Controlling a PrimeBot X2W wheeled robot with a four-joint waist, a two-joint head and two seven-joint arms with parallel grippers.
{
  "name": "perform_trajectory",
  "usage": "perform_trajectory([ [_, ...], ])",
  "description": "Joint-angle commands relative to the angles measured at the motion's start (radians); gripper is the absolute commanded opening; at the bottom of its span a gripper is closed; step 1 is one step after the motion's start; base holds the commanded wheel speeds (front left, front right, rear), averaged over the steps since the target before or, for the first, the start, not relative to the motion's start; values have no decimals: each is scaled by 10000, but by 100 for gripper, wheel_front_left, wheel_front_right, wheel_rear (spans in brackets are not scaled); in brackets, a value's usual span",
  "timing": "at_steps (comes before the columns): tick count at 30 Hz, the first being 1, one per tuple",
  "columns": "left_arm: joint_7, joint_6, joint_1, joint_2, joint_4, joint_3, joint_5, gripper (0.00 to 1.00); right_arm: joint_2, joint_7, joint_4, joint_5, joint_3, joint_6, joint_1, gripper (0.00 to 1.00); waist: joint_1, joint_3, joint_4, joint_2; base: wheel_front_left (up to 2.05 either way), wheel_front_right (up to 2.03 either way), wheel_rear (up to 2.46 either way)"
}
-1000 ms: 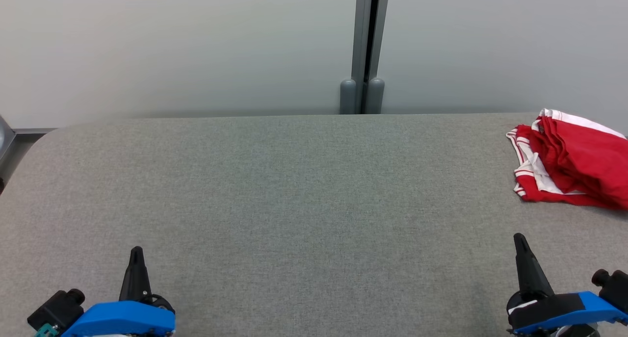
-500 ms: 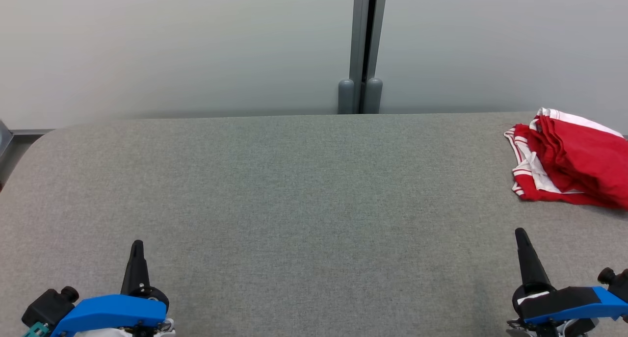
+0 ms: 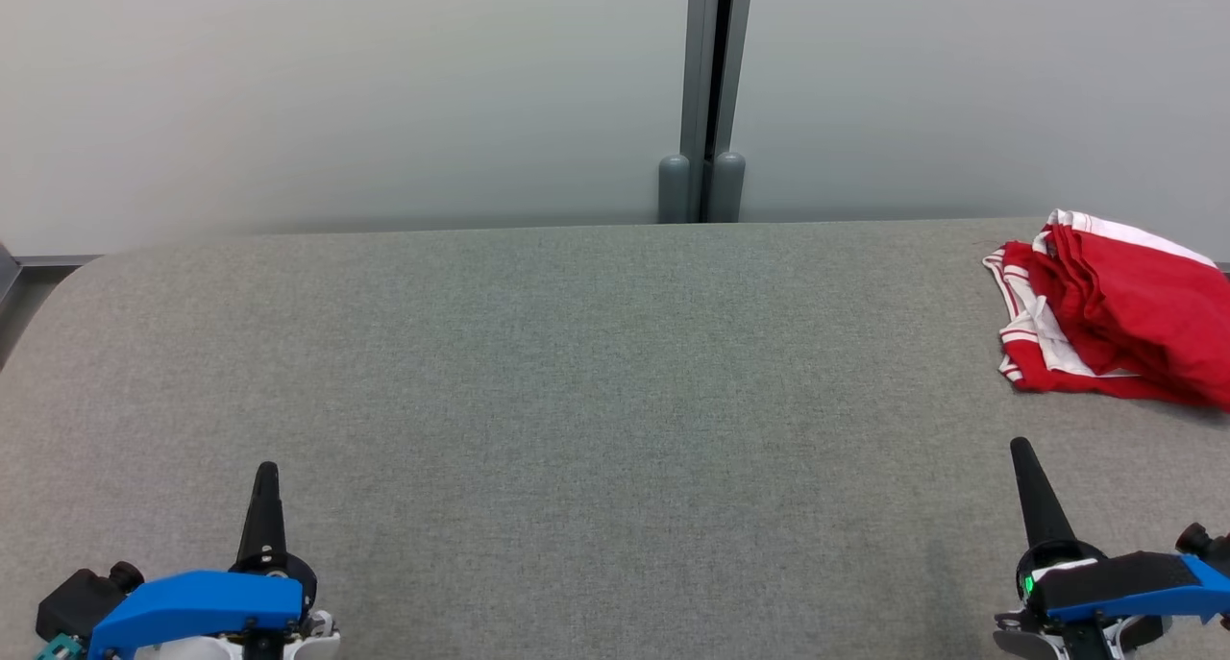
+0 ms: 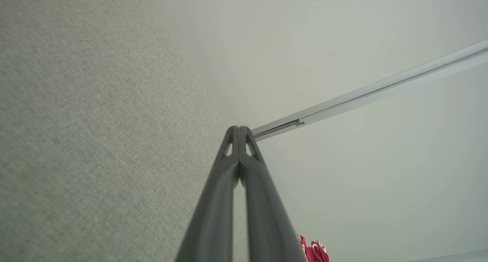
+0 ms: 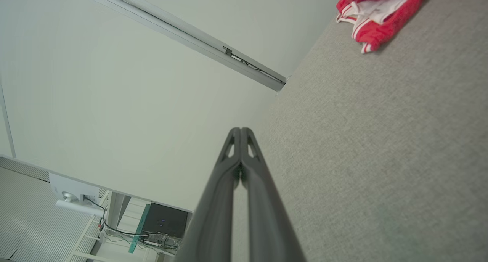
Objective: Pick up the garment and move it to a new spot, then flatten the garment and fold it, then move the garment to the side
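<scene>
On woven grey table (image 3: 577, 372), rumpled red garment (image 3: 1124, 314) lies far right; left fingers (image 3: 262, 516), right fingers (image 3: 1038, 506) pressed together.

The garment (image 3: 1119, 319) is red with white stripes; the table (image 3: 577, 372) is heathered grey-green.

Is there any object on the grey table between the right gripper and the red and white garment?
Nothing visible stands in the way. The shut right gripper hovers near the table's front edge, the crumpled red and white garment lies farther back at the far right, and the stretch of grey fabric tabletop between them carries no object.
</scene>
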State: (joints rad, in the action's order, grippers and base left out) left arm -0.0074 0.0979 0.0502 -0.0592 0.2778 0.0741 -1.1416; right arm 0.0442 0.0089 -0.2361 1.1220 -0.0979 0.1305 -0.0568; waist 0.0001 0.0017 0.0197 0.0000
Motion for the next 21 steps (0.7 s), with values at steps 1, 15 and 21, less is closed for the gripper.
perform_trajectory([
  [1, 72, 46, 308, -20, -134, 34, -202, 0, 74, 98, 70, 251, -29, 3, -237, 0, -1, 0, -3, 0, 0, 0, 0],
  [15, 417, 139, 404, 14, -193, 156, -1531, 0, 81, 371, 24, 1620, -74, 3, -325, 0, -1, 3, -51, 0, 0, 0, 0],
  [21, 554, 178, 456, 29, -216, 209, -2050, 0, 83, 495, 6, 2164, -91, 3, -371, 0, -1, 5, -71, 0, 0, 0, 0],
])
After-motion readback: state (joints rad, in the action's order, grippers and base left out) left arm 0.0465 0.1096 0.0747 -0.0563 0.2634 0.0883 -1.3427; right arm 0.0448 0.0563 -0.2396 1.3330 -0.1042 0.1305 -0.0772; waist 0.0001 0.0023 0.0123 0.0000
